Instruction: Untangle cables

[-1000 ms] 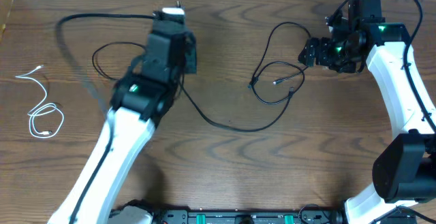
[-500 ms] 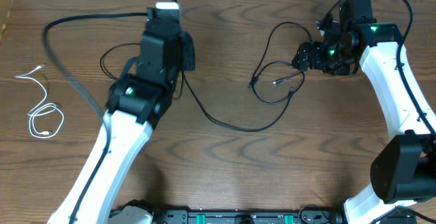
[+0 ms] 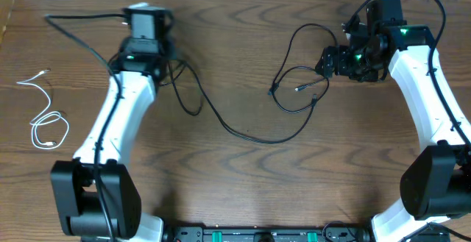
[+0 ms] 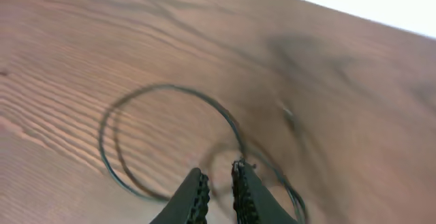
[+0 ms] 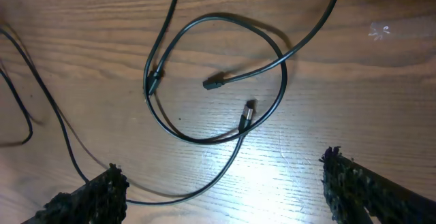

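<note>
A long black cable (image 3: 243, 134) runs across the middle of the table from beside my left arm to a loop at the right. A second black cable lies in that loop, its plug (image 3: 298, 89) inside the ring. A white cable (image 3: 50, 114) lies apart at the far left. My left gripper (image 3: 145, 23) is near the far edge. Its jaws (image 4: 219, 171) stand barely parted with nothing between them, over a blurred black cable loop (image 4: 167, 86). My right gripper (image 3: 331, 59) hovers open wide (image 5: 221, 183) above the right loop (image 5: 225, 18). It touches nothing.
A thicker black wire (image 3: 81, 18) fixed to the left arm arcs along the far left of the table. The table's far edge (image 4: 327, 9) is close ahead of the left gripper. Two loose plugs (image 5: 212, 84) lie inside the right loop.
My left arm has swung left toward the far edge and its jaws have parted a little. The black cable beside it has shifted. The right arm edged slightly left, then held still.
</note>
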Available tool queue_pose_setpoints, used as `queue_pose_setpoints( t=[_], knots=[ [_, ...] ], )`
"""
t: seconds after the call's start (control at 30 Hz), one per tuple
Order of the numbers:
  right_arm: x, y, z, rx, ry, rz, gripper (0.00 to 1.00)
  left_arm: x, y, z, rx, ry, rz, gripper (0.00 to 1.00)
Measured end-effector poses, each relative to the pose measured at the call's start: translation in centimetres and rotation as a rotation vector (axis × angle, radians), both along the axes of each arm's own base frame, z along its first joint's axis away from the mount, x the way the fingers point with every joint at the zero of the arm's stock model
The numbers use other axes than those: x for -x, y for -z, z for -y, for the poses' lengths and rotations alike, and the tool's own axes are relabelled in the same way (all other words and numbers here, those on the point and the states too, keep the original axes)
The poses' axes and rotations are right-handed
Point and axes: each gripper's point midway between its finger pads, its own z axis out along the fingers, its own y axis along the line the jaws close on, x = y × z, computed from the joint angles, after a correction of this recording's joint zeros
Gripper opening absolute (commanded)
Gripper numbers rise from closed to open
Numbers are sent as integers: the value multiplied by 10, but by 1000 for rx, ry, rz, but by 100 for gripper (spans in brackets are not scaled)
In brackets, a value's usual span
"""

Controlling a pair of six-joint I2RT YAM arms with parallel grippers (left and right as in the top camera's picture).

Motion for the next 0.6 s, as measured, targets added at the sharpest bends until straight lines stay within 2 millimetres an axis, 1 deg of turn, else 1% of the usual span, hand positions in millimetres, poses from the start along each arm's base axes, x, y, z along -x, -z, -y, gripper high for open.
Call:
queue_pose_setpoints(
  t=[0.07,0.13,0.2,0.27,0.3,0.33,0.37,0.47,0.53,0.6],
  knots=[
    [0,0,0,0,0,0,90,-4,2,-19,4,-47,15,17],
    [0,0,0,0,0,0,90,-5,13,-37,4,-87,-2,17],
    [0,0,0,0,0,0,90,-3,31,-52,4,-121,-42,17],
    [0,0,0,0,0,-1,90,3,53,-63,8,-148,-109,17],
    [0,0,0,0,0,0,90,8,65,-68,11,-161,-148,22],
    [0,0,0,0,0,0,90,11,73,-71,12,-169,-176,30],
    [0,0,0,0,0,1,90,14,79,-72,13,-170,-198,36],
    [-2,-1,0,-1,0,8,90,18,81,-66,30,-140,-223,44],
    [-3,-1,0,-1,0,11,90,18,73,-55,51,-98,-215,48],
    [-3,-1,0,0,0,11,90,18,59,-42,63,-63,-190,50]
  ],
)
